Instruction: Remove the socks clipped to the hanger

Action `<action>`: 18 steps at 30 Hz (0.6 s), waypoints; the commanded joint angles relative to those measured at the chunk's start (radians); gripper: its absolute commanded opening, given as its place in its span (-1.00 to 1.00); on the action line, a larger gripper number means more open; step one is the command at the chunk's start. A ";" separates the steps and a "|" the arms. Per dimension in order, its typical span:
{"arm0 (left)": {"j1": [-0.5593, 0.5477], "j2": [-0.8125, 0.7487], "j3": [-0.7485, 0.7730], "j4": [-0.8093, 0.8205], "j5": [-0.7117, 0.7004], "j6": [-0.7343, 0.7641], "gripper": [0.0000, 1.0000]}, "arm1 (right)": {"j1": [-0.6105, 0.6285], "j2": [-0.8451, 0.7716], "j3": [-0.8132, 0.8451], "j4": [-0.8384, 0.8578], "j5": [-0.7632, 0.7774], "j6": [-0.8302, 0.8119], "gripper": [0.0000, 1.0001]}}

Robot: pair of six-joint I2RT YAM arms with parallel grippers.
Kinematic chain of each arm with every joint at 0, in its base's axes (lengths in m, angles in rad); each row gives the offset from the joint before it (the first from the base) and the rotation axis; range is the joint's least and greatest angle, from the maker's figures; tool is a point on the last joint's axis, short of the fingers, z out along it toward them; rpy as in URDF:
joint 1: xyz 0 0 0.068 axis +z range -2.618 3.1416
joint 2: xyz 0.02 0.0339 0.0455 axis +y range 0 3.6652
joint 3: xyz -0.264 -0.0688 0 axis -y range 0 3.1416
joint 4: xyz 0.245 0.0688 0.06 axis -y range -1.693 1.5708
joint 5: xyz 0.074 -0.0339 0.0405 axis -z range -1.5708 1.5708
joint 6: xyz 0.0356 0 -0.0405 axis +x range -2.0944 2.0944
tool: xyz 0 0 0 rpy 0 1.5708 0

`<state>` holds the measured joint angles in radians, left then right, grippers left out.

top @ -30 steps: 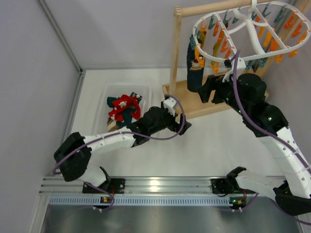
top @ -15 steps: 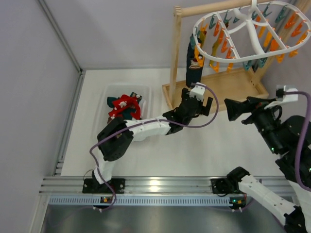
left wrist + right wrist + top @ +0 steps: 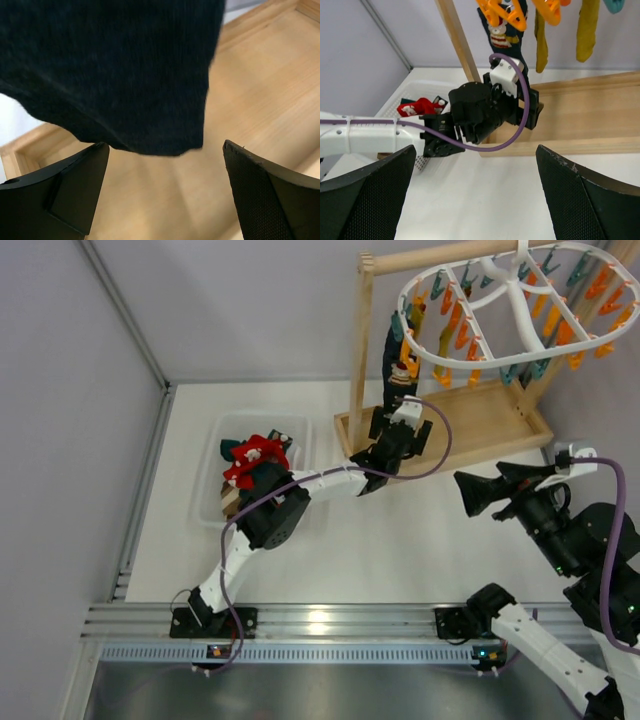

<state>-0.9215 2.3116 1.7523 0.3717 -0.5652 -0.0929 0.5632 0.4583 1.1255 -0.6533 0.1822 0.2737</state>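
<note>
L tool [image 3: 164, 150] has pushed further fwd and down since half a sec ago. It now sits under the dark sock [image 3: 110, 65], fingers spread wide, sock's lower end hanging just above the gap, nothing pinched. Sock is clipped at the left rim of the hanger [image 3: 522, 305], beside the post of the wooden stand [image 3: 357, 350] and over its tray. Mustard socks [image 3: 585, 30] hang nearby, by the orange pins [image 3: 502, 12]. R tool [image 3: 468, 495] has shifted too. It is held back over the tabletop [image 3: 400, 540], fingers apart, holding nothing. Red socks [image 3: 255, 455] lie in the clear bin [image 3: 212, 440] at left.
</note>
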 commanded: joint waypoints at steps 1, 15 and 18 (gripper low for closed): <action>0.007 0.023 0.072 0.119 0.048 0.073 0.98 | 0.015 -0.018 -0.019 0.041 -0.088 0.010 0.99; 0.026 0.022 0.096 0.260 -0.013 0.203 0.30 | 0.017 0.006 -0.069 0.089 -0.178 0.007 0.99; 0.029 0.022 0.113 0.266 -0.009 0.211 -0.07 | 0.015 0.016 -0.058 0.083 -0.175 0.001 0.99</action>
<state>-0.9020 2.3356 1.8175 0.5385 -0.5667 0.0841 0.5632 0.4568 1.0527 -0.6216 0.0246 0.2813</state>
